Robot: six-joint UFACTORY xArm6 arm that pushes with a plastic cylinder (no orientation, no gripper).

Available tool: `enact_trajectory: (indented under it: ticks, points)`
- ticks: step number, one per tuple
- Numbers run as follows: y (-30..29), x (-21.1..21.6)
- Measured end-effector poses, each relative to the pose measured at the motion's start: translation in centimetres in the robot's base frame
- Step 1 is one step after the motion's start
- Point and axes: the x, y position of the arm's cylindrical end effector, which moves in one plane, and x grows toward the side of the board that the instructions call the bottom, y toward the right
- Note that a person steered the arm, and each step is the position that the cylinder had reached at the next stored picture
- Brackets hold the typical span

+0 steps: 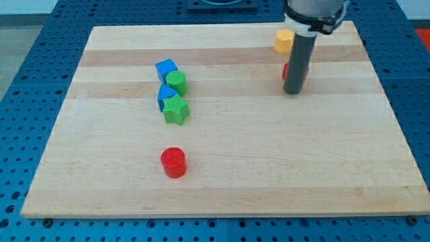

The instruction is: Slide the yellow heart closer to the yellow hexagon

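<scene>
The rod's tip (292,91) rests on the wooden board (222,181), just below the yellow hexagon (283,41). A red block (286,70), shape unclear, touches the rod there. The rod carries no pincer, so its state cannot be told. The yellow heart cannot be seen. Left of the hexagon cluster a blue cube (165,68), green cylinder (177,83), blue block (163,95) and green star (176,109), with a red cylinder (173,162) farther below
</scene>
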Motion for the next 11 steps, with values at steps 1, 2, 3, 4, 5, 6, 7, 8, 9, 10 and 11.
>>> enact_trajectory:
  ticks: [1,2,3,4,5,6,7,8,9,10,11]
  points:
    - [0.7,-1.3]
    - [1.4,-3.7]
    - [1.9,-6.3]
    - [1.9,-7.7]
    - [1.9,-4.2]
    - [1.9,5.3]
    - [1.4,12.5]
    - [-1.9,20.7]
    - [-2.9,22.3]
    - [-7.9,22.3]
    - [-15.7,22.3]
